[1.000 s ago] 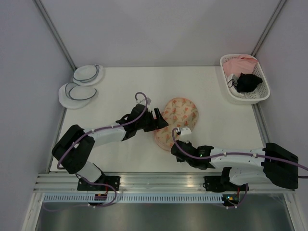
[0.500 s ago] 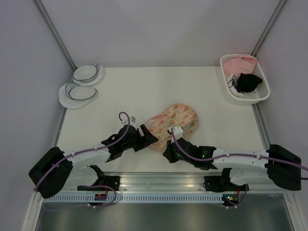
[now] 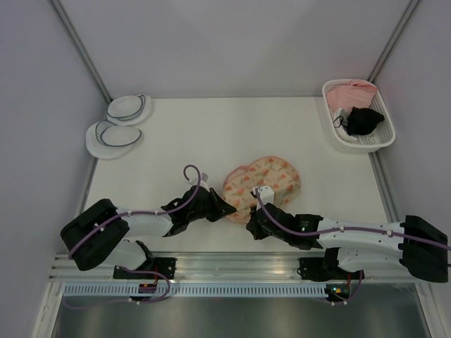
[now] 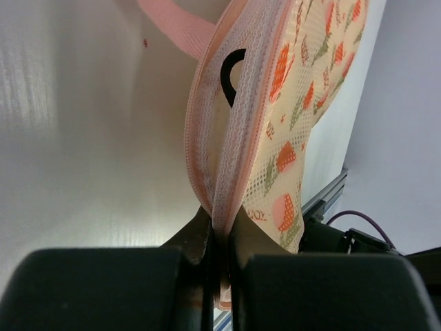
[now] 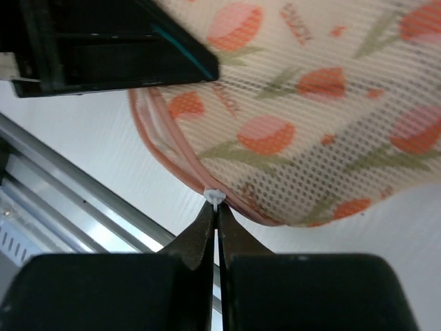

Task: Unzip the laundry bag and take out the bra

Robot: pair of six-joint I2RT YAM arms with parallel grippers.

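On the near worktop (image 3: 211, 134) the left gripper (image 4: 220, 238) clamps the laundry bag (image 3: 268, 179) by its trim (image 4: 222, 165), the right gripper (image 5: 216, 208) pinches the zip pull (image 5: 215, 196); unzipping next needs a steady draw along the seam

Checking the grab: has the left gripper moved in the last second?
Yes. The left gripper has dropped back toward the front rail, now shut on the bag edge.

Small orange lettering (image 5: 300, 15) on the laundry bag (image 5: 310, 103), illegible; no other text.
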